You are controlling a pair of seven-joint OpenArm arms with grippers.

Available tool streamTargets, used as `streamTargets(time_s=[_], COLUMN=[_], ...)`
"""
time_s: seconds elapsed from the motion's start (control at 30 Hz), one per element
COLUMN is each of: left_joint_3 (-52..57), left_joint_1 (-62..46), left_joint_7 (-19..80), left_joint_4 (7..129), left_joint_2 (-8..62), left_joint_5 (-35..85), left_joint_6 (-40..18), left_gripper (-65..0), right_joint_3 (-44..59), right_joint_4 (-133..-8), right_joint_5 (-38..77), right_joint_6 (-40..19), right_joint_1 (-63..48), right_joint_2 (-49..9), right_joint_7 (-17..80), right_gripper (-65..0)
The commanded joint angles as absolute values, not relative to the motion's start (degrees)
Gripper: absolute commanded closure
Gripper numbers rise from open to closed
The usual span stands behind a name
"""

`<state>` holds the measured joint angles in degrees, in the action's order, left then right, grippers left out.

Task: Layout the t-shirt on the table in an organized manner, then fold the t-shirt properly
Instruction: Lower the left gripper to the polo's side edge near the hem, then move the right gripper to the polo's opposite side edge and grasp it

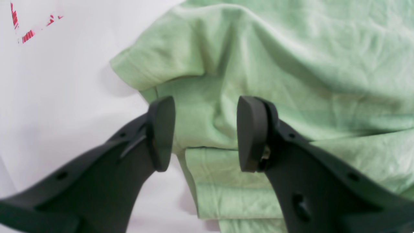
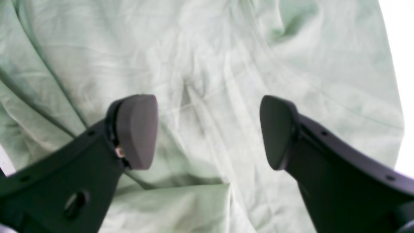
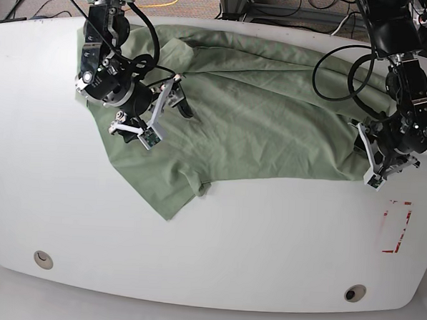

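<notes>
Item: the t-shirt (image 3: 258, 119), sage green, lying rumpled across the far half of the bench (image 3: 216, 253). One tapering part runs out toward the near left of its bulk, a corner there turned under. It is not yet laid flat, so I judge I am at the spreading stage, with folding to come.

Item: my left hand (image 1: 205, 134), at the t-shirt's edge on the side nearest the red tape rectangle (image 3: 397, 227). Pads apart and empty, with stacked hems showing between and below them. I read this as lining up on that edge for a pull outward.

Item: my right hand (image 2: 208, 131), over the t-shirt's opposite shoulder region. Pads spread wide, nothing between them, creased cloth underneath.

Not made out: collar, placket and label, lost among the folds. The wrist views are soft. Neither hand's tips touch the cloth.
</notes>
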<state>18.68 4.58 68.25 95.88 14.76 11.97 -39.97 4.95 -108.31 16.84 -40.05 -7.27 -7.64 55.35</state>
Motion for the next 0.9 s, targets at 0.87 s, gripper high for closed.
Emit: streamTargets(time_s=[0.87], left_joint_3=[19.1], left_joint_1=[1.8], left_joint_7=[42.6], left_joint_4=[102.4], left_joint_2=[17.3], left_joint_5=[11.9], left_joint_6=[-40.0], left_gripper=[-28.7], right_joint_3=[16.7], right_joint_4=[-106.1], right_joint_5=[1.4], right_joint_6=[-40.0], right_joint_1=[0.5], right_joint_2=[-10.2], right_joint_7=[42.3], right_gripper=[-46.3])
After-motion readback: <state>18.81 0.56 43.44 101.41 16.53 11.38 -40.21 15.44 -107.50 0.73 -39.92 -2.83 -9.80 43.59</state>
